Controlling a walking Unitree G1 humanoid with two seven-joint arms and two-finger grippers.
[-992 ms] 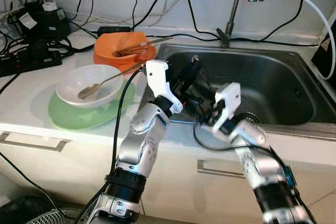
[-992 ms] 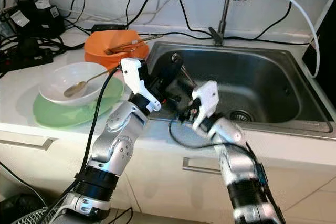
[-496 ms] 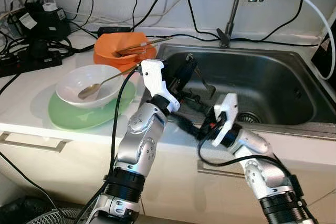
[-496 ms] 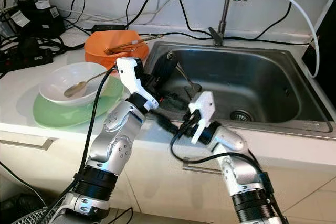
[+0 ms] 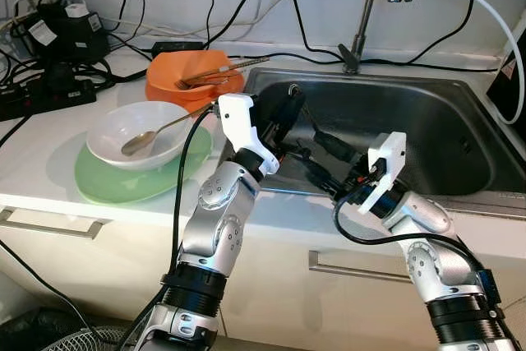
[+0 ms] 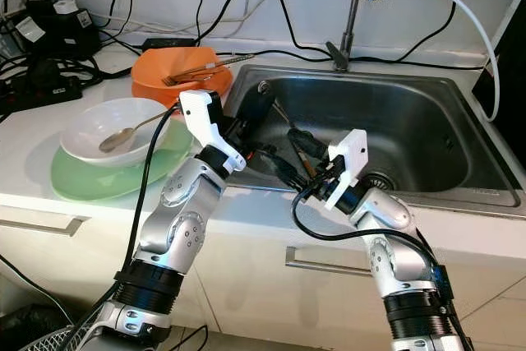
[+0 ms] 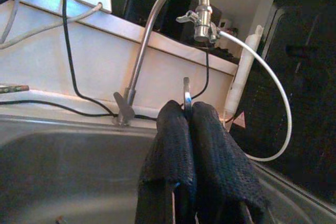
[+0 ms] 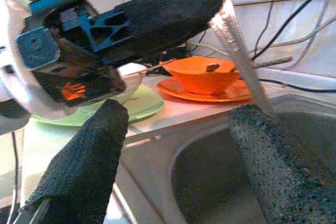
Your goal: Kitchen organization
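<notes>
- The steel sink [image 5: 460,133] sits right in front of both arms, and I can't make out anything lying loose in its basin.
- Off to the left gripper's left, an orange bowl [image 5: 194,76] holds a few utensils, and nearer me a white bowl [image 5: 138,131] with a spoon [image 5: 156,131] in it rests on a green plate [image 5: 131,177].
- The thing being handled is a thin metal utensil [image 7: 186,98], flat and silvery; which kind it is I can't tell.
- The left gripper [image 7: 190,129] hangs over the sink's left edge, its two black fingers pinched together on the utensil, whose tip pokes up between them.
- The right gripper [image 6: 297,158] reaches in from the sink's front rim, fingers spread wide apart with nothing clamped, one finger [image 8: 273,150] just beside the utensil's shaft.
</notes>
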